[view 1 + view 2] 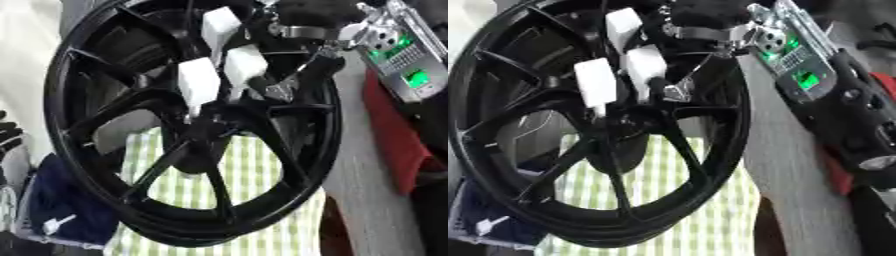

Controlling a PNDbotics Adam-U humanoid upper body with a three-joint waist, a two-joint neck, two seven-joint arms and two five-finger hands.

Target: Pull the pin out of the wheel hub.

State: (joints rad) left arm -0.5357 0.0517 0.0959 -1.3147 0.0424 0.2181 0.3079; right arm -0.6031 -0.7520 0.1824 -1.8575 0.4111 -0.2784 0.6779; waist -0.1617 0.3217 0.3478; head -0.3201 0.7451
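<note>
Left eye view: black wheel hub (188, 135) lying flat, filling the frame, resting over a green-checked cloth (254, 175). Right hand (219, 75) reaching in from upper right, dark fingers (199, 82) at the hub centre. Pin not made out; grasp cannot be told. Dark shape at left edge, unclear.

Right eye view: right forearm (798, 60) with green lights, cut off by the frame's edge.

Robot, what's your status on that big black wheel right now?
Right hand over hub, dark fingers at its centre. Pin not made out, grasp cannot be told. Left hand not made out. Wheel lying flat on checked cloth.
</note>
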